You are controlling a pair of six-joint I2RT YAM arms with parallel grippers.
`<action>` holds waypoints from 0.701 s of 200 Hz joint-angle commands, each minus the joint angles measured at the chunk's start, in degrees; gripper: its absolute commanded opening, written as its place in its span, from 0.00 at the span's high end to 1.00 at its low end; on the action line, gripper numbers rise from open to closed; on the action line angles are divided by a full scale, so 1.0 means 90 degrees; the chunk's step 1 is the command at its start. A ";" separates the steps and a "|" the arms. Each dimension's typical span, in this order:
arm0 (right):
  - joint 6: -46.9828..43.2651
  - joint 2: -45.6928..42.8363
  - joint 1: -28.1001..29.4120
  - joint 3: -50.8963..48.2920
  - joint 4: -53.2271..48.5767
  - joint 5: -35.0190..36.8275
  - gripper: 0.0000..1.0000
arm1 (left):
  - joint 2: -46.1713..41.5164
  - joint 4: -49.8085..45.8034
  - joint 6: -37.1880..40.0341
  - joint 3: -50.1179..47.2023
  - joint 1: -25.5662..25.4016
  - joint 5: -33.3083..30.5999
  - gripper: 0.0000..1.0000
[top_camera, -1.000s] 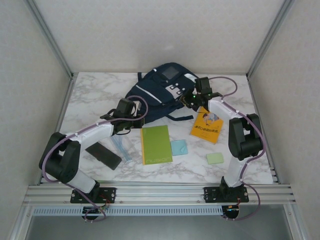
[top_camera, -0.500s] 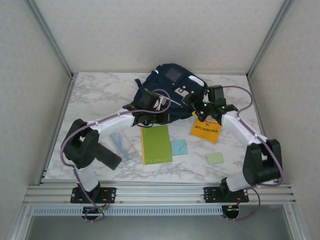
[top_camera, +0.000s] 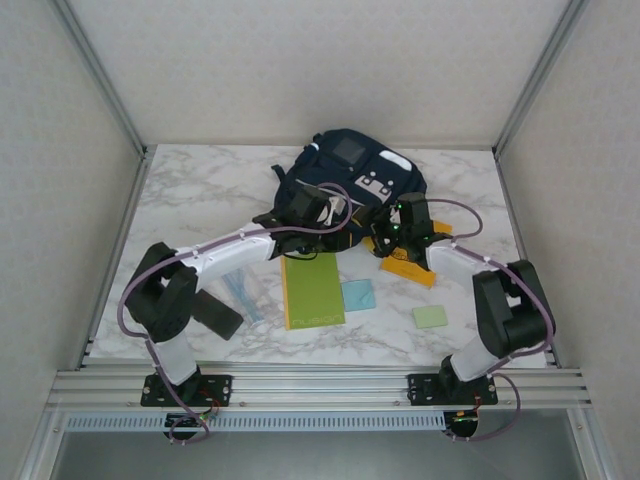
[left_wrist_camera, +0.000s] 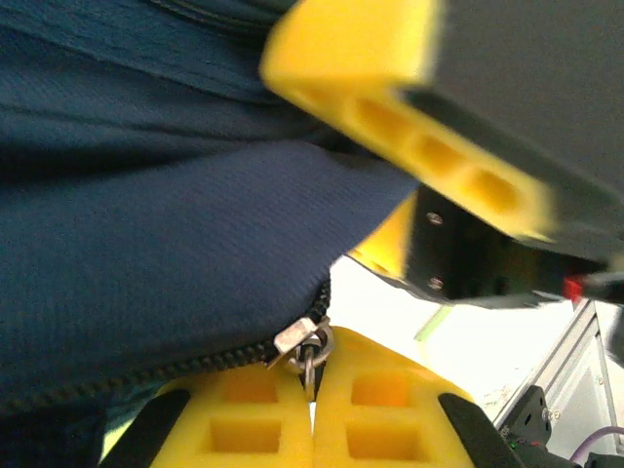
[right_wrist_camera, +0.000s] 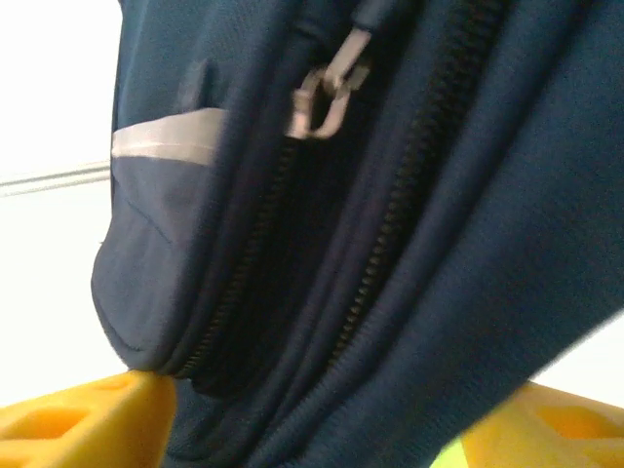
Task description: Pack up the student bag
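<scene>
The student bag [top_camera: 345, 180], a dark navy backpack with a grey patch, lies at the back middle of the table. My left gripper [top_camera: 338, 228] is at its near edge. In the left wrist view my left gripper [left_wrist_camera: 312, 390] is shut on the metal zipper pull [left_wrist_camera: 310, 343] at the end of the bag's zip. My right gripper [top_camera: 390, 228] is at the bag's near right corner. In the right wrist view my right gripper [right_wrist_camera: 317, 429] is open, its yellow fingers [right_wrist_camera: 93, 424] wide apart with a fold of the bag's fabric [right_wrist_camera: 390, 292] and two zips between them.
Near the bag lie a green notebook [top_camera: 312, 288], an orange book [top_camera: 412, 264] under the right arm, a light blue square [top_camera: 358, 294], a green pad [top_camera: 431, 316], a clear pouch [top_camera: 240, 292] and a black flat case [top_camera: 205, 312]. Frame posts stand at the table's sides.
My left gripper moved right along the bag's near edge. My right gripper swung out, then came back left against the bag. The bag shifted slightly.
</scene>
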 commanded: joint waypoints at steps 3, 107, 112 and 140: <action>0.0418 0.0578 -0.0006 0.0078 0.1077 0.0114 0.61 | -0.0506 0.0186 0.0117 -0.0057 -0.0115 0.0339 1.00; -0.2458 -0.0221 -0.0033 0.1222 -0.2294 0.1155 1.00 | -0.0953 -0.1701 0.1242 -0.0976 0.1894 -0.1071 1.00; -0.2593 -0.0210 -0.0033 0.1276 -0.2369 0.1167 1.00 | -0.0981 -0.1741 0.1314 -0.0963 0.1976 -0.1193 1.00; -0.3495 -0.0073 -0.0060 0.1634 -0.2805 0.1252 1.00 | -0.0812 -0.1594 0.1356 -0.0970 0.2370 -0.1576 1.00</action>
